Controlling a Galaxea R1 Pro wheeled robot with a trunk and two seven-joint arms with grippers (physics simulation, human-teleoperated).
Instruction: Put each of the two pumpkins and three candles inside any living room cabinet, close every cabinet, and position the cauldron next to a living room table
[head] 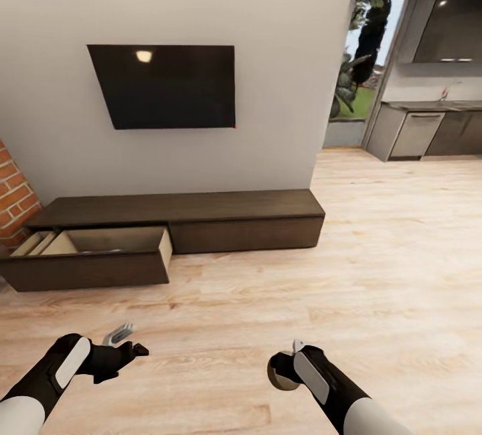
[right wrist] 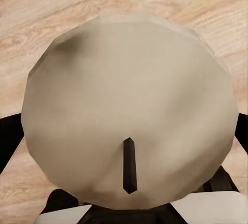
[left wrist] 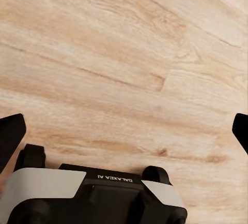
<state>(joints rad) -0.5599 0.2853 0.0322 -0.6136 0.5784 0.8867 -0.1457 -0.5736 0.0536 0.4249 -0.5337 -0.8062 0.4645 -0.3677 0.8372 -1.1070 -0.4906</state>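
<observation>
**One candle held, one drawer open**

One candle (right wrist: 129,115), beige with a flat round top and a short dark wick, is gripped in the right end effector (head: 289,367), low over the wooden floor (head: 375,274); in the right wrist view its top is seen against the floorboards, dark fingers at either side. The left end effector (head: 124,344) is held empty, its fingers (left wrist: 11,136) spread wide over bare planks. The cabinet (head: 181,211), long, low and dark brown, is set against the grey wall beneath a wall-mounted television (head: 164,85). Its left drawer (head: 94,254) is pulled out, pale interior exposed; contents cannot be made out. Brickwork (head: 13,197) is noted at far left, a kitchen (head: 428,124) at far right.
</observation>
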